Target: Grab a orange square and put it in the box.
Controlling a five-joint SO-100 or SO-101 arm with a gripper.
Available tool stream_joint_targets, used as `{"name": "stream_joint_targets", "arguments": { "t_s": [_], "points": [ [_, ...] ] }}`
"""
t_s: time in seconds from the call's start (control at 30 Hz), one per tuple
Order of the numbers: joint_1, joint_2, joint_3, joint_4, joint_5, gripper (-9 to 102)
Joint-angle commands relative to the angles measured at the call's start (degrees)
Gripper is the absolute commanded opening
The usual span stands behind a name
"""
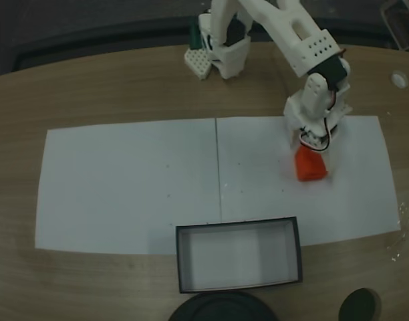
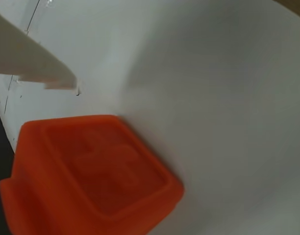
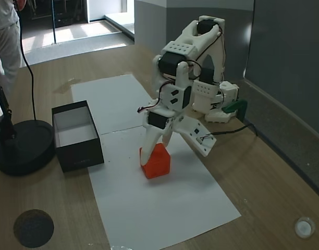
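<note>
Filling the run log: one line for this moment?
tool: open, at small orange-red cube | cube: on white paper | shallow dark-walled box: empty

Orange square (image 3: 155, 161) on white paper; dark-walled box (image 3: 76, 136) apart.

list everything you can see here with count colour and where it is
orange square: 1, bright orange-red, on the white paper, apart from the box
box: 1, dark walls, pale floor, on the table at the paper's edge
paper sheets: 2, white, side by side on the table
table: 1, brown wood grain
round stand base: 1, black, beside the box in a fixed view
cable: 1, black, rising near the stand
green clamp: 1, by the arm's base
arm: 1, white
gripper: 1, white, jaws spread, directly over the orange square
</note>
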Motion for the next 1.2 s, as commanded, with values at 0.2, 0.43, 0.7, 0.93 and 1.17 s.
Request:
{"name": "stream_joint_targets", "arguments": {
  "t_s": [0.2, 0.43, 0.7, 0.93, 1.17],
  "points": [
    [1.23, -5.01, -5.89, -1.41, 0.09, 40],
    [1.14, -5.19, -6.24, -0.97, 0.09, 6],
    [5.45, -5.1, -20.57, 8.44, 0.0, 5],
    [14.85, -5.89, -47.11, 26.28, -3.52, 6],
    [10.72, -7.91, -38.32, 28.65, 0.0, 43]
  ]
}}
